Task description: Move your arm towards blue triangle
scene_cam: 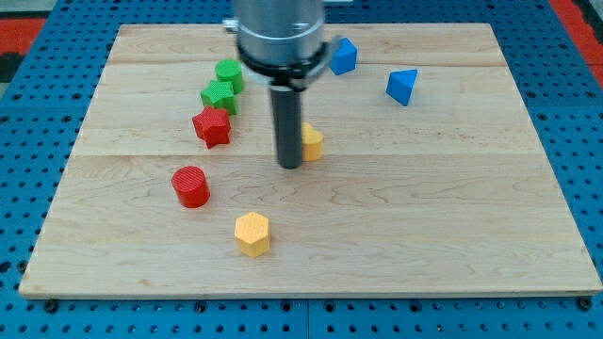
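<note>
The blue triangle (401,87) lies on the wooden board (424,226) toward the view's upper right. My tip (289,166) stands near the board's middle, well to the left of and below the blue triangle. The tip is right beside a yellow block (312,142), partly hidden behind the rod; I cannot tell if they touch. A blue cube-like block (343,56) lies at the top, left of the triangle.
Two green blocks (229,74) (219,96) and a red star-like block (213,126) cluster at the upper left. A red cylinder (191,185) lies lower left. A yellow hexagon (252,234) lies below the tip. Blue pegboard surrounds the board.
</note>
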